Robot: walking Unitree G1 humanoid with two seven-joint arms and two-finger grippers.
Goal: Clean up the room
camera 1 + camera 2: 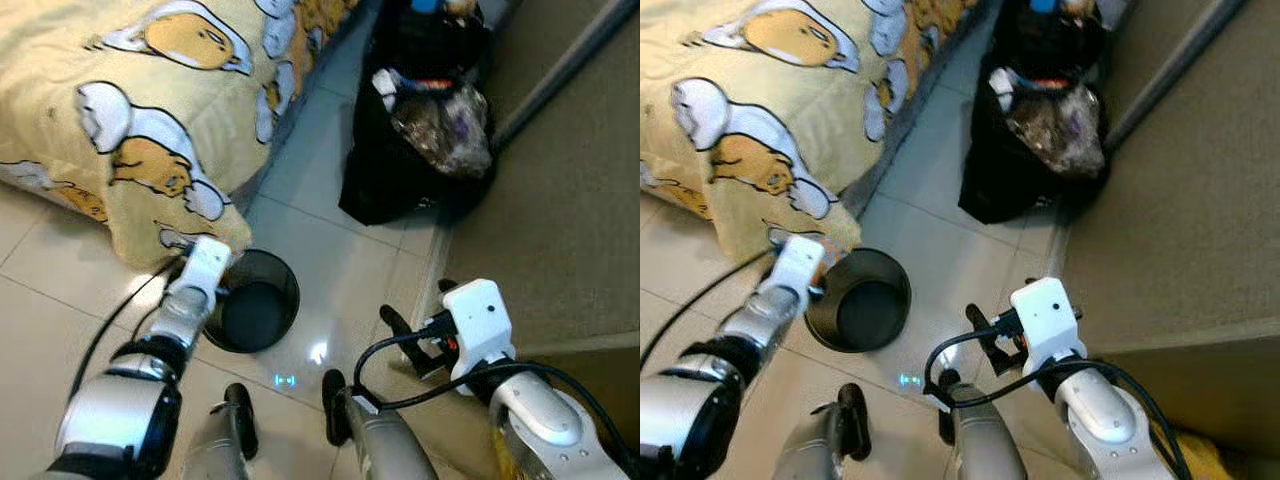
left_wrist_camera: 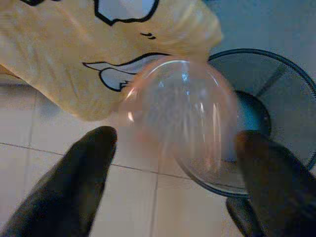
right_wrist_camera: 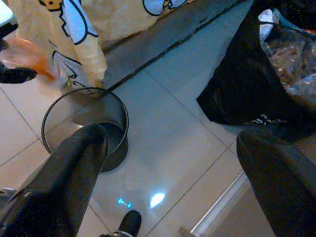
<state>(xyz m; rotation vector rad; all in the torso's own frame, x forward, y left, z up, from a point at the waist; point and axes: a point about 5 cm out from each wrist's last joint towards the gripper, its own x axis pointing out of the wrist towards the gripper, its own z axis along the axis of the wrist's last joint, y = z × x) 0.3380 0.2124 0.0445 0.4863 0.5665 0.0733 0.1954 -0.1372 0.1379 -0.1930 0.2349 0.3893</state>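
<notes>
left claw (image 2: 175,163): fingers spread wide apart. A clear pinkish round thing (image 2: 177,118), blurred, sits between them. I can't tell if either finger touches it, so it may be loose or dropping.
clear thing position: right at the rim of the black mesh bin (image 1: 256,302), partly over the opening, next to the hanging corner of the yellow blanket (image 1: 150,110).
orange blur: the right wrist view shows an orange smear (image 3: 34,59) by a dark fingertip above the bin. Probably the same item, but too blurred to be sure.
right claw (image 3: 173,173): fingers apart, nothing between them. It hangs over the floor between the bin and the black trash bag (image 1: 420,120), and looks idle to me.
bin: upright on the tile floor (image 1: 330,250), just beside the bed corner. Its inside is dark, and I can't make out any contents.
trash bag: standing by the wall, well apart from the bin, stuffed with crumpled plastic at the top.
done so far: my guess is that one piece of litter has been brought to the bin and is at the drop-off point.
left to do: confirm the clear thing lands inside and not on the rim or the floor. The visible tiles look free of other litter, but the rest of the room is out of sight, so I can't say how much remains.
risk: the item is light and round and sits near the rim, so it could bounce out.
</notes>
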